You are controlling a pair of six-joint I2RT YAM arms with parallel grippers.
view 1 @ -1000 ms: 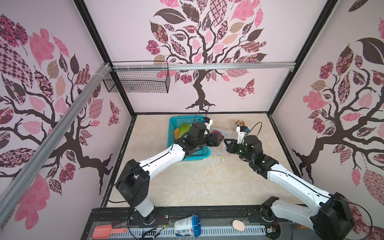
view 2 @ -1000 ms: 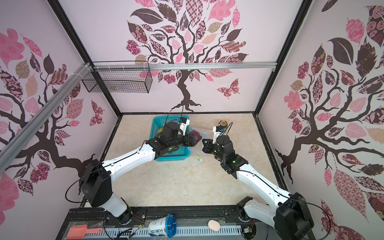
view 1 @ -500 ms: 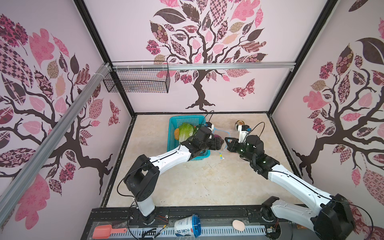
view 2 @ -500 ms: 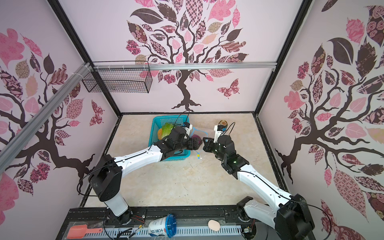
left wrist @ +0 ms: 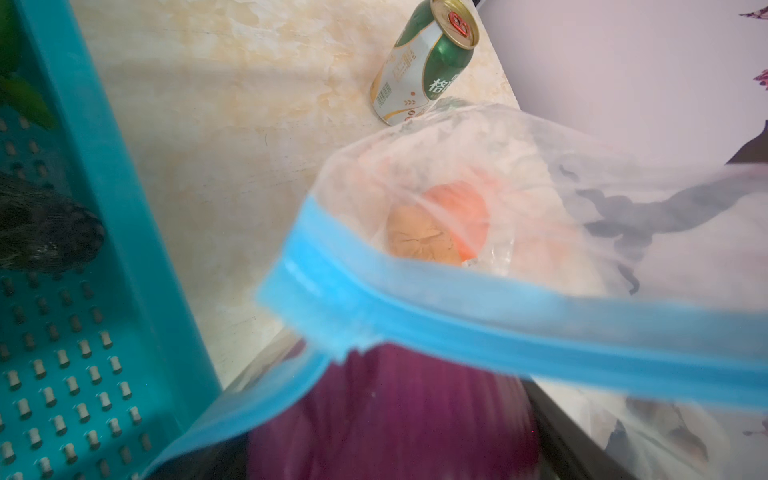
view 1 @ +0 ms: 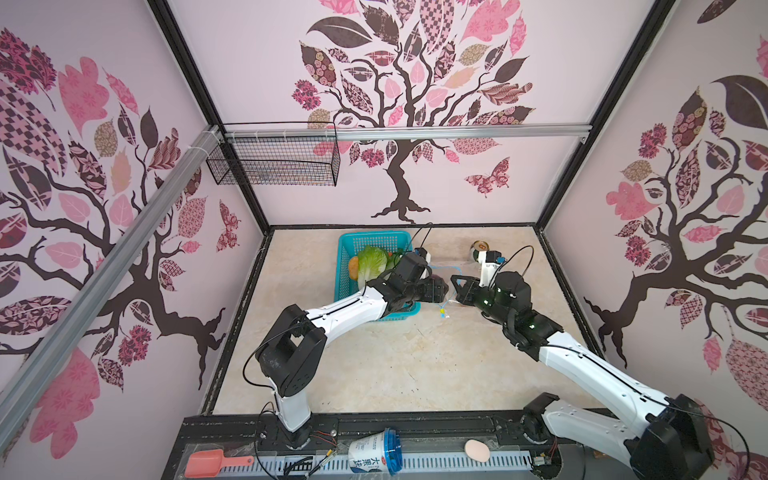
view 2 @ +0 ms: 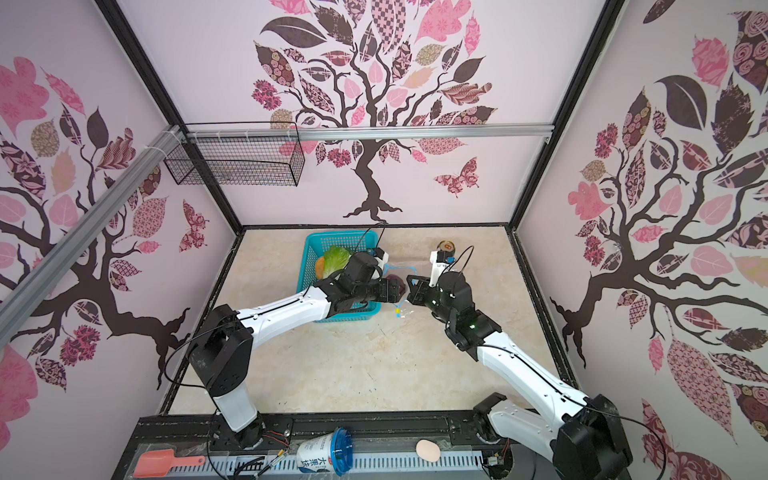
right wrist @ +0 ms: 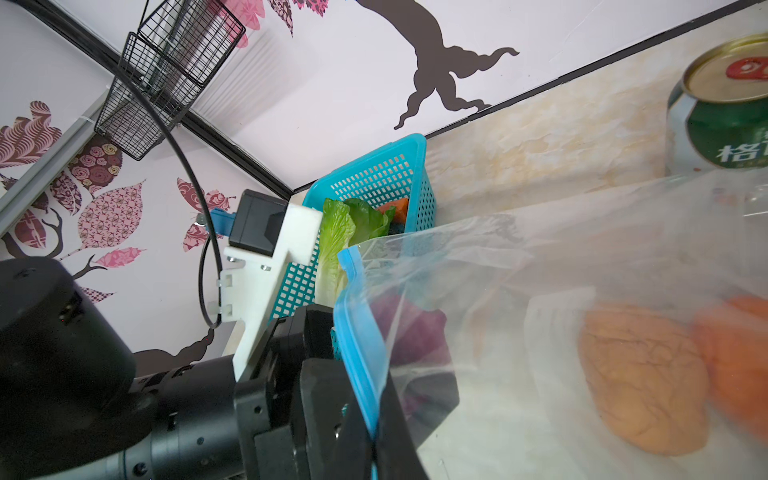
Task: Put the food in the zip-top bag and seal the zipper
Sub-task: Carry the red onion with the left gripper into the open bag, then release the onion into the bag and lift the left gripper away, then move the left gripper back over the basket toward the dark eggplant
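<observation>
- Status: potato (right wrist: 640, 374) and orange piece (right wrist: 735, 357) are inside zip-top bag (right wrist: 540, 257), beside teal basket (view 1: 374, 241).
- purple onion (left wrist: 395, 415) sits at bag mouth between jaws of left gripper (view 1: 438, 290); can't tell if gripped or freed.
- right gripper (right wrist: 374, 449) is pinched on zipper (left wrist: 498, 316), lifting the mouth.
- To do: napa cabbage (view 1: 372, 266) and the sealing.

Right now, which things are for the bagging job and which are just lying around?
For the job: zip-top bag, zipper, purple onion, potato, napa cabbage, teal basket (holds the food).
Just lying about: drink can, pink egg, red scoop, blue-lidded cup.
</observation>
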